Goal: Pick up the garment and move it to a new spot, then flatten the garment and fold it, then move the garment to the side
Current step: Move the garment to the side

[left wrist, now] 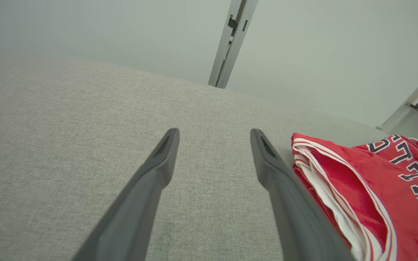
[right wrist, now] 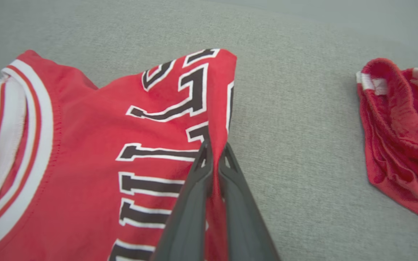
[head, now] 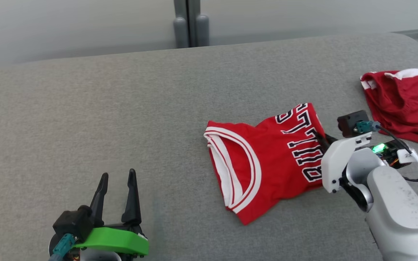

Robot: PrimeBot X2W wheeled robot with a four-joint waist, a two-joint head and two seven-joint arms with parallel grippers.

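Now the right pincer is clamped shut on an edge of the red jersey, the pickup step
Jersey lies left of it on the bench; left pincer wide open, empty; next probably calls for a clean lift

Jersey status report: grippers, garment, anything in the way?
Right gripper shut on jersey edge. Left gripper open, apart from it. Second red garment lies to the right, not touching.

Red jersey, white-red trim, black lettering; grey couch.
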